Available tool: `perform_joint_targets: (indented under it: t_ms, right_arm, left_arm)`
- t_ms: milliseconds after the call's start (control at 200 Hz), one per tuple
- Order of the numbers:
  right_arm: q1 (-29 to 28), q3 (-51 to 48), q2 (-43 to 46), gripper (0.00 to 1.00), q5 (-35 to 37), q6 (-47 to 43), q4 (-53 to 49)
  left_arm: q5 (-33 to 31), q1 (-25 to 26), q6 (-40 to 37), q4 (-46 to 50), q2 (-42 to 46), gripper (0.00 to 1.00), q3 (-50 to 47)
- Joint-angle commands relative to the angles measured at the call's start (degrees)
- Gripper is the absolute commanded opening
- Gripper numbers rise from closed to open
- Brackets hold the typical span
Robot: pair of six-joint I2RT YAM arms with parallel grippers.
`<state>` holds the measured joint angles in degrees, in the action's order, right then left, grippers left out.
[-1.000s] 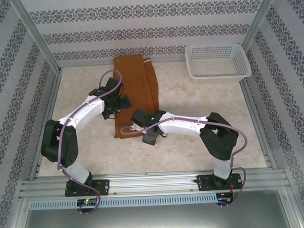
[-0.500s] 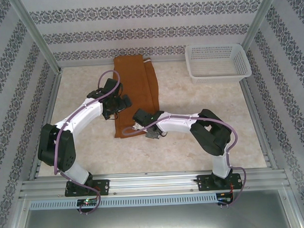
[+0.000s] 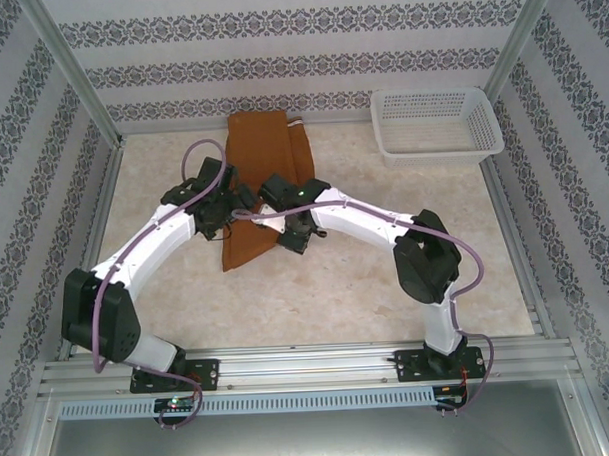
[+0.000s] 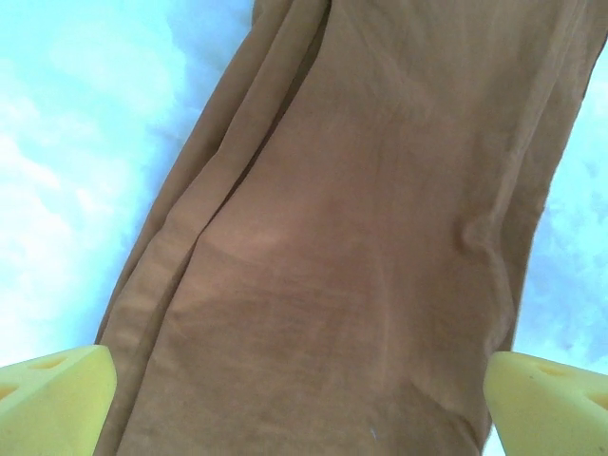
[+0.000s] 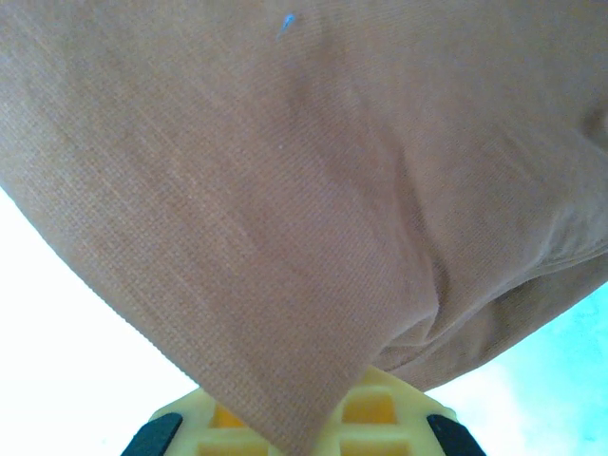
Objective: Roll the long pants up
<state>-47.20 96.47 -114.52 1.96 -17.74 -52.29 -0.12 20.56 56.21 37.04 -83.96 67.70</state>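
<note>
My left gripper (image 3: 238, 204) hovered over the left side of the long pants (image 3: 269, 154), which lay on the surface (image 3: 386, 275) in a strip running from the far edge toward me, a little left of the middle. In the left wrist view my left gripper (image 4: 304, 408) stood wide apart. One yellow fingertip (image 4: 52, 399) sat at the lower left, off the cloth's left edge, and the other at the lower right, just past its right edge. The long pants (image 4: 361, 237) lay between them, rust-brown and soft, with a long fold down the left side and a small pucker toward the right. I could not tell whether those fingertips touched the cloth.

My right gripper (image 3: 293, 238) reached in from the right and sat over the near end of the pants, close beside my left one. In the right wrist view my right gripper (image 5: 318, 427) was drawn together at the bottom middle, its yellow fingers (image 5: 380, 410) clamped on a corner of the long pants (image 5: 285, 171). The cloth rose from them and spread across the view, with a crease gathered at the right.

From above, the near end of the pants narrowed to a slanted point at the near left. The far end lay flat against the back wall. A white lattice basket (image 3: 440, 148) stood at the far right corner of the surface, well apart from the pants and from both my arms.
</note>
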Motion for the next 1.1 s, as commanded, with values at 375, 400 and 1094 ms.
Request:
perform_joint_targets:
  t_ms: [375, 400, 1094]
  right_arm:
    - [4.02, 8.01, -7.65, 0.00, -8.80, 2.39, -6.85]
    - [4.15, 8.18, -7.56, 0.00, -9.00, 2.44, -7.02]
    - [6.19, 12.20, -5.53, 0.00, -12.81, 3.76, -10.31]
  left_arm:
    - [-4.71, 10.17, 28.82, -7.08, 8.88, 1.00, -17.39]
    - [-4.58, 10.62, 29.43, -8.24, 8.04, 1.00, -17.58]
    - [-15.88, 14.16, 33.75, -7.79, -5.22, 1.00, -10.68]
